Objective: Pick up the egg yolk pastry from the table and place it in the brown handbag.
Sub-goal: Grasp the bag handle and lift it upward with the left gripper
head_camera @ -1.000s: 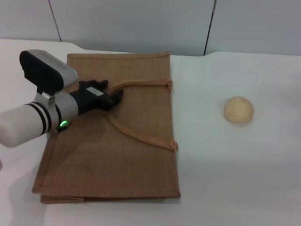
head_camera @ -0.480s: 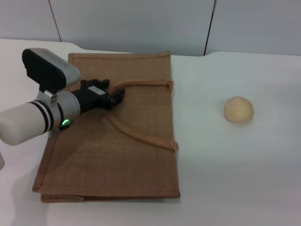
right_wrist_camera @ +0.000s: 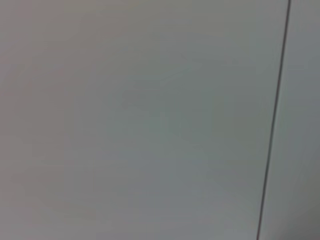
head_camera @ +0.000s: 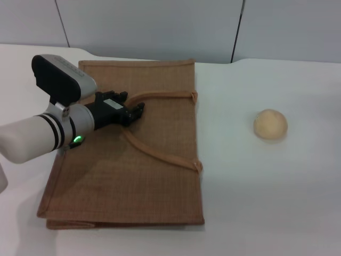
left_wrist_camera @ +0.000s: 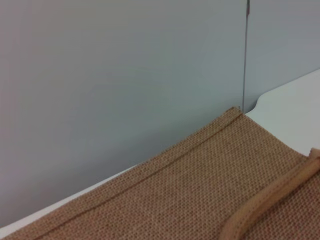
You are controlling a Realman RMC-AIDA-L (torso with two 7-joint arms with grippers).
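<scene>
Left gripper [head_camera: 137,111] over the flat bag [head_camera: 160,192] at its handle [head_camera: 160,153]; pastry [head_camera: 270,125] lies toward the table's [head_camera: 266,202] right edge.

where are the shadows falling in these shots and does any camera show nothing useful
Head view: the egg yolk pastry casts a soft shadow on the table beneath it, and the left gripper darkens the brown handbag under it. Right wrist view: only blank grey wall.
</scene>
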